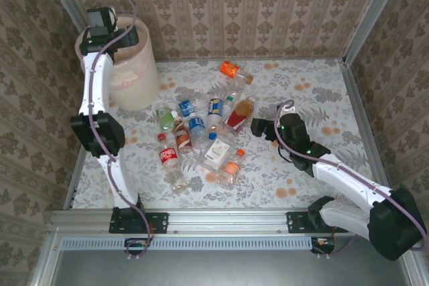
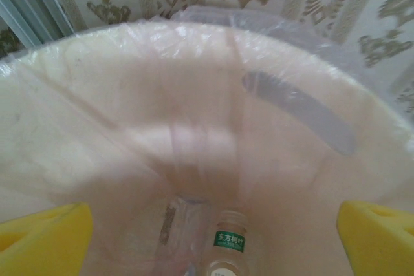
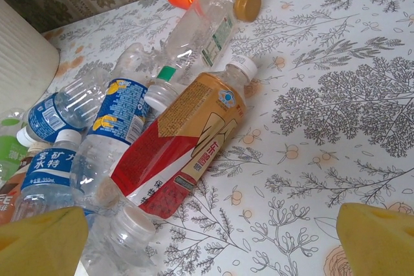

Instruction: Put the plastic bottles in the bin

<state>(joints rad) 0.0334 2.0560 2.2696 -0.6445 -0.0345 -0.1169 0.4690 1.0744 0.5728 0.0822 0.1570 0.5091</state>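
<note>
Left gripper (image 2: 210, 237): above the open mouth of the bin, yellow pads (image 2: 45, 237) spread wide to either side, nothing held between them.
Right gripper (image 3: 207, 244): low over the table, just right of the heap of bottles, jaws wide apart and empty.
Bin (image 1: 141, 86): upright in the far left corner of the table (image 1: 308, 179), close to the wall, lined with a pale pink bag (image 2: 194, 127).
Inside the bin: green-labelled bottle (image 2: 230, 240) at the bottom, neck toward the camera, beside a clear bottle (image 2: 181, 224); anything more too blurred to tell.
Heap of bottles (image 1: 201, 135): lying on the middle of the table, right of the bin and apart from it, most touching or overlapping.
Orange-labelled bottle (image 1: 231, 69): on its side at the far edge of the heap, cap toward the right.
Red-and-tan bottle (image 3: 184, 153): on its side, nearest the right gripper, white cap on, resting against a blue-labelled bottle (image 3: 119, 117).
Red-labelled bottle (image 1: 167, 156): at the near left of the heap.
</note>
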